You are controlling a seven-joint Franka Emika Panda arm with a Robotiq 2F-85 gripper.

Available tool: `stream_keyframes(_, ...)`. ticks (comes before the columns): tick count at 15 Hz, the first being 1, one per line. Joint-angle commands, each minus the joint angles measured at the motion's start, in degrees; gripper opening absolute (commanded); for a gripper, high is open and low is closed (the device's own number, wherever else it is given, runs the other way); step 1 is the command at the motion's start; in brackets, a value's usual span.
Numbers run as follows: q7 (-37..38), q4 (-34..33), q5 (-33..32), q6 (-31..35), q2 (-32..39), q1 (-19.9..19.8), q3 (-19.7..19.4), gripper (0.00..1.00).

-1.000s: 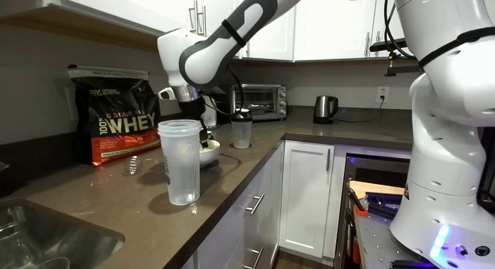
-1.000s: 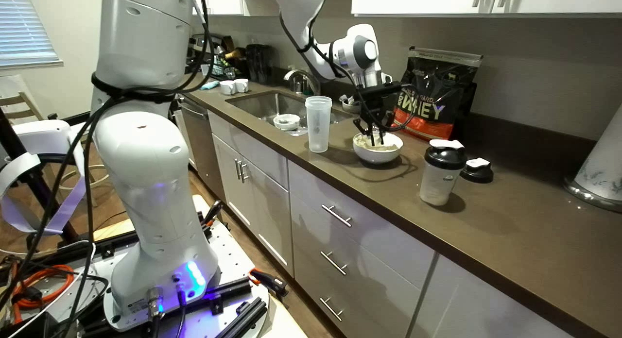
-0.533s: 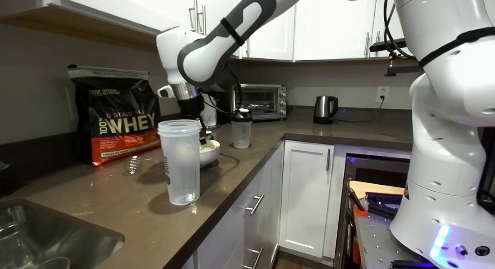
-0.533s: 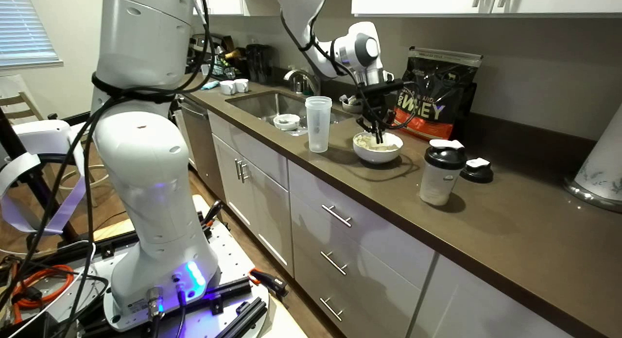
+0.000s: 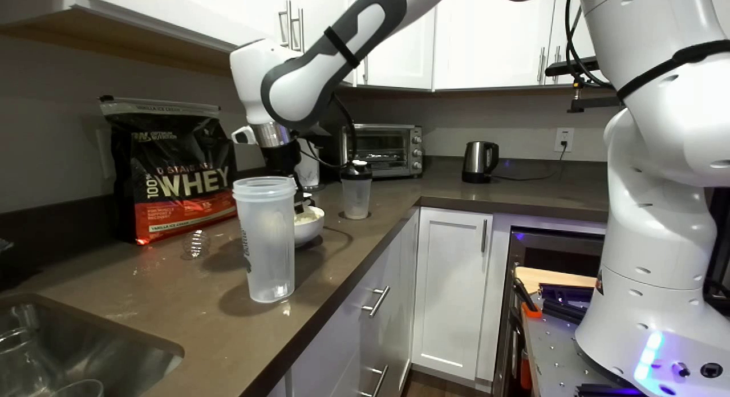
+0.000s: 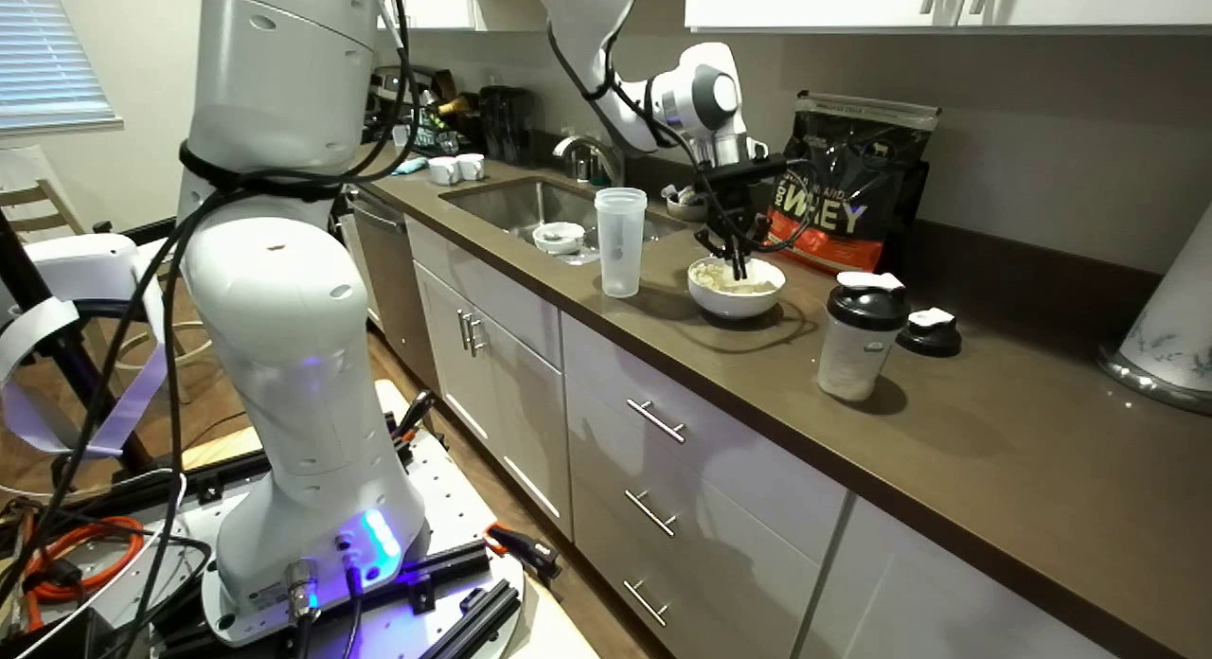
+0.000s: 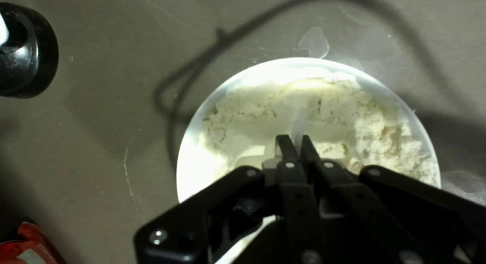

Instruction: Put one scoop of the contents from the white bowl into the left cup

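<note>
1. Nearest us in an exterior view, the tumbler [image 5: 265, 243] is standing upright and lidless close to the front edge of the surface [image 5: 171, 294], just past the corner of the sink [image 5: 131, 351]. We are reading that open mouth as readiness for the pour.
2. Just beyond, the white bowl [image 6: 737, 306] is sitting along the same edge, apart from the tumbler but near it; we are judging that this is making for a short carry.
3. Over the white bowl, the pincer [image 7: 296, 142] is pointing downward with its fingers together, and a pale, see-through strip is showing between them. We are taking it for the handle of the scoop [image 7: 299, 126], clamped there so that the digging end is being left free.
4. Inside the rim, powder [image 7: 395, 142] is lying beneath the fingertips; how full the scoop is, we are not managing to tell.
5. Toward the back edge, the whey bag [image 5: 177, 180] is standing clear of the front, leaving the pincer room, we are supposing.
6. Farther along the front edge, the small cup [image 6: 852, 361] is wearing a black lid [image 6: 866, 309], so we are ruling it out as the target.
7. Farthest, the toaster oven [image 5: 381, 150] is sitting toward the back corner, out of the way.
</note>
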State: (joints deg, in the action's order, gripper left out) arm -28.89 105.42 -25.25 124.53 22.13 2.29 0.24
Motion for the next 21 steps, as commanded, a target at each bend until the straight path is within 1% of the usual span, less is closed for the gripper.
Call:
stream_keyframes(1, -1.73, -1.26, -0.53, -1.90, -0.97, -0.57, 0.66, 0.01)
stream_keyframes(8, -0.76, -2.24, -2.41, -1.03, -1.78, -0.28, 0.20, 0.01)
stream_keyframes(14, 1.73, -1.31, -10.07, 2.74, -1.30, 0.38, -0.84, 0.01)
stream_keyframes(17, 2.19, -1.03, -12.38, 4.29, -1.15, 0.24, -0.83, 0.01)
stream_keyframes(21, 4.22, 1.53, -15.72, 7.38, -1.61, 0.38, -0.92, 0.01)
